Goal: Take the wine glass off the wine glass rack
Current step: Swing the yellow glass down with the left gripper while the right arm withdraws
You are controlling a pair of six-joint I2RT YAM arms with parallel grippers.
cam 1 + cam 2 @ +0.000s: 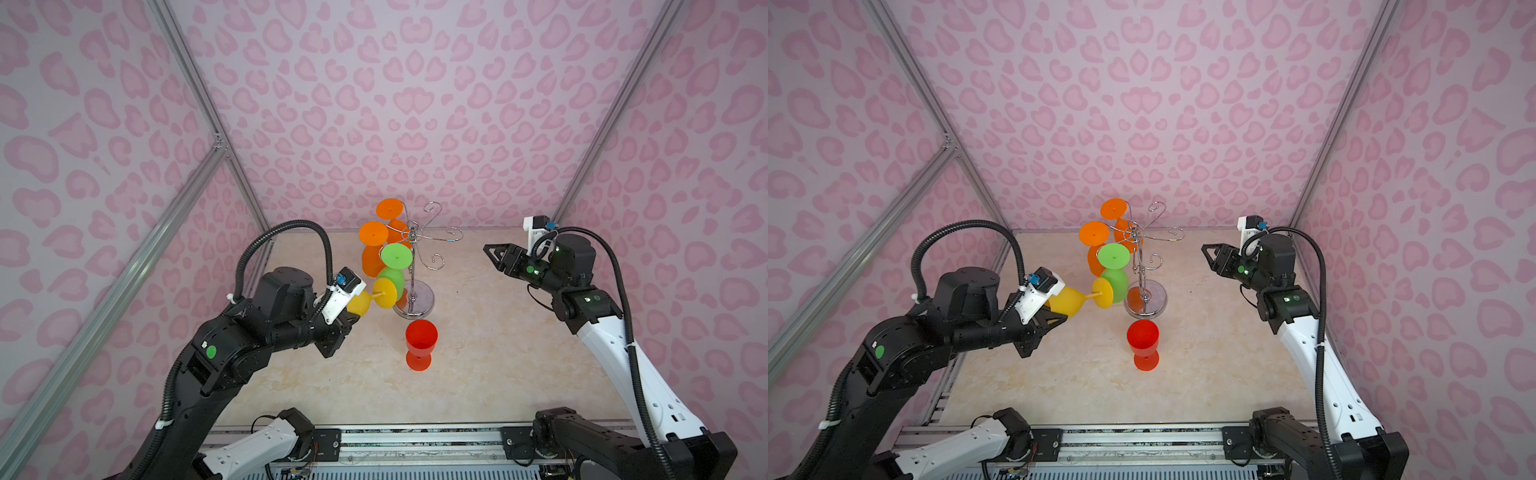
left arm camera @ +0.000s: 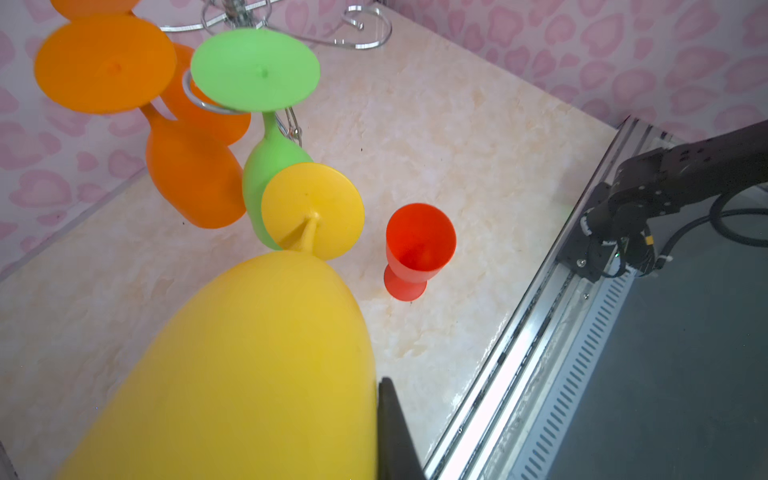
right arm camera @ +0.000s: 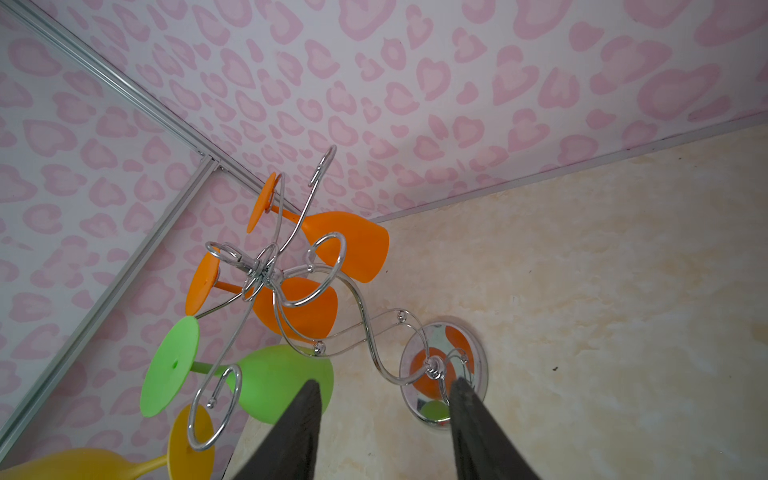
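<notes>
Left gripper [image 1: 1059, 316] is clamped on yellow glass [image 1: 1069, 305], held sideways near rack [image 1: 424, 301], foot beside green glass [image 1: 397, 255], right gripper [image 1: 490, 251] parted, empty, red glass [image 1: 421, 336] stood on table [image 1: 498, 353].

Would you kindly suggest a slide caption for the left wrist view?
Yellow glass held sideways up close; green glass and two orange glasses hang from the rack; red glass stands upright.
</notes>
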